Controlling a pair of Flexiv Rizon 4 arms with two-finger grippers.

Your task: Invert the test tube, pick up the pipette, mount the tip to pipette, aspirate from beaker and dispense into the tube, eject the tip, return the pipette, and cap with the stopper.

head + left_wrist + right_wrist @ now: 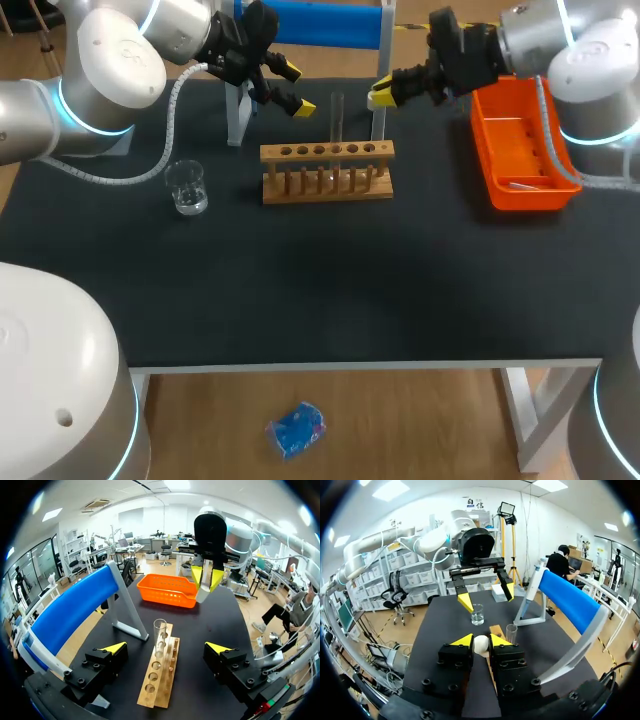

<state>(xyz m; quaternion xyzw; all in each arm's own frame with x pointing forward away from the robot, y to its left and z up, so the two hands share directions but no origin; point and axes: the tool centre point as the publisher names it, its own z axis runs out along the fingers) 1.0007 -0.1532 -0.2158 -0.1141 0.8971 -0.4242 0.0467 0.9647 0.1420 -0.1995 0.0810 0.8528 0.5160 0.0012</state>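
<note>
A clear test tube (pixel 337 118) stands upright, mouth up, in the wooden rack (pixel 327 175) at the table's back middle. My right gripper (pixel 383 95) hovers just right of the tube, above the rack's right end, shut on a small white stopper (pixel 480 644); in the left wrist view the stopper (pixel 201 594) pokes down between its yellow tips. My left gripper (pixel 292 88) hangs open above the rack's left side. The test tube (pixel 160 632) stands ahead of it, between its wide-spread fingers. A glass beaker (pixel 187 187) with clear liquid stands left of the rack.
An orange tray (pixel 500 190) sits at the back right under my right arm, with a pale long item (pixel 525 184) lying in it. A blue-topped stand (pixel 320 22) on white legs runs behind the rack. The table's front half is bare black mat.
</note>
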